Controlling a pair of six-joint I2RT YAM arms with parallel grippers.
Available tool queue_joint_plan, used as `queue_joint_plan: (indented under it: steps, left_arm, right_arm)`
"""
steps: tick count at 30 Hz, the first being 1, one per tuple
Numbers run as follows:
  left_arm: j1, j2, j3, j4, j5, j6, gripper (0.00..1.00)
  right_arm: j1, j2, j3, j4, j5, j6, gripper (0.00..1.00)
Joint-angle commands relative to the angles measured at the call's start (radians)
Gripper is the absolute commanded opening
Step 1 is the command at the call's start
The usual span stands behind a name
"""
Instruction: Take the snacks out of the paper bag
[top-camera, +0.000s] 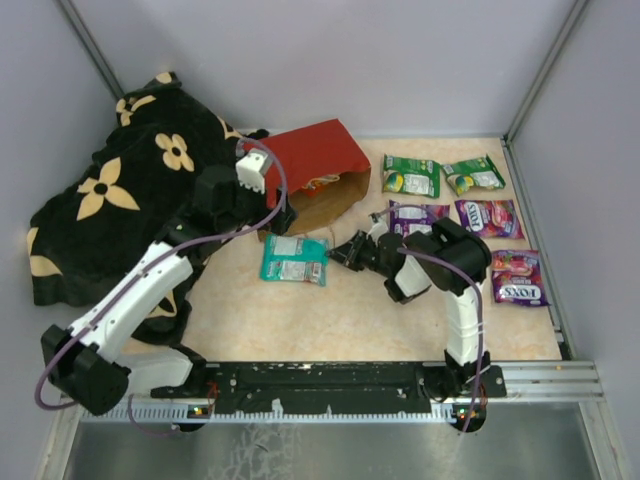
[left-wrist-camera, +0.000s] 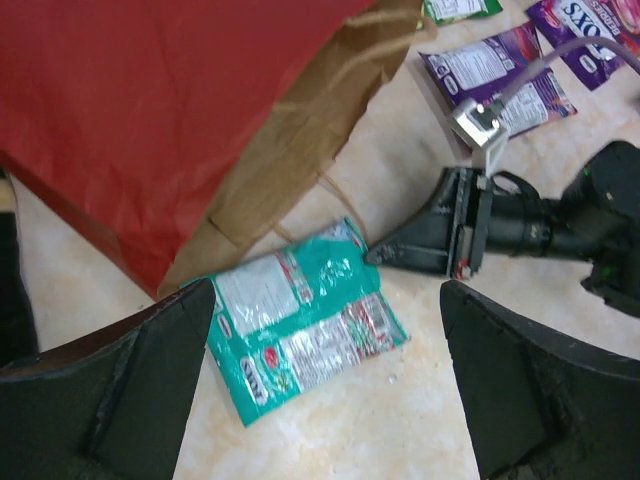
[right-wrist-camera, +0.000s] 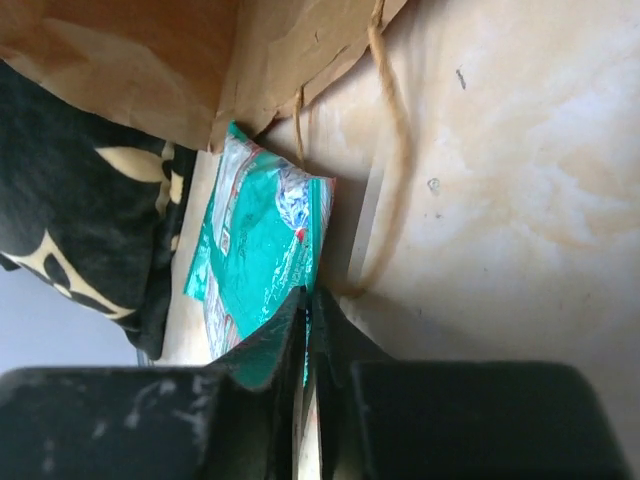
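Note:
The red paper bag (top-camera: 315, 160) lies on its side, brown mouth toward the front, with something orange showing inside (top-camera: 322, 183). A teal snack packet (top-camera: 295, 258) lies flat just in front of the mouth. My right gripper (top-camera: 336, 252) is shut on that packet's right edge; the right wrist view shows the teal foil (right-wrist-camera: 255, 240) pinched between the jaws (right-wrist-camera: 308, 300). My left gripper (left-wrist-camera: 328, 370) hangs open above the teal packet (left-wrist-camera: 300, 330), beside the bag (left-wrist-camera: 150, 110), holding nothing. Five other snacks lie to the right.
Two green packets (top-camera: 411, 176) (top-camera: 474, 175), two purple ones (top-camera: 415, 217) (top-camera: 488, 216) and a pink-red one (top-camera: 518, 277) lie at the right. A black flower-patterned blanket (top-camera: 120, 200) is heaped at the left. The bag's cord handle (right-wrist-camera: 390, 150) trails on the table.

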Motion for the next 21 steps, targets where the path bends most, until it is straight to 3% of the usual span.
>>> queue_joint_plan:
  steps: [1,7,11,15,18,20,21]
  left_arm:
    - [-0.005,0.138,0.116,0.087,0.009,0.11,1.0]
    - [-0.005,0.227,0.139,0.285,0.175,0.194,0.99]
    - [-0.008,0.277,0.141,0.374,0.267,0.231,0.99]
    - [-0.011,0.336,0.148,0.444,0.311,0.245,0.99]
    - [-0.012,0.394,0.179,0.468,0.321,0.251,0.97]
    - [-0.014,0.432,0.208,0.462,0.313,0.259,0.85]
    - [-0.013,0.447,0.219,0.462,0.309,0.264,0.74]
  right_arm:
    - [0.018,-0.027,-0.061,-0.046,-0.051,-0.017,0.0]
    - [0.018,-0.155,-0.167,-0.057,-0.097,-0.018,0.0]
    - [0.016,-0.321,-0.234,-0.187,-0.114,-0.064,0.0]
    - [0.016,-0.596,-0.262,-0.473,-0.093,-0.155,0.0]
    - [0.016,-0.819,-0.231,-0.826,-0.018,-0.256,0.0]
    - [0.013,-0.966,-0.184,-1.035,0.076,-0.305,0.0]
    - [0.004,-1.024,-0.16,-1.115,0.103,-0.323,0.0]
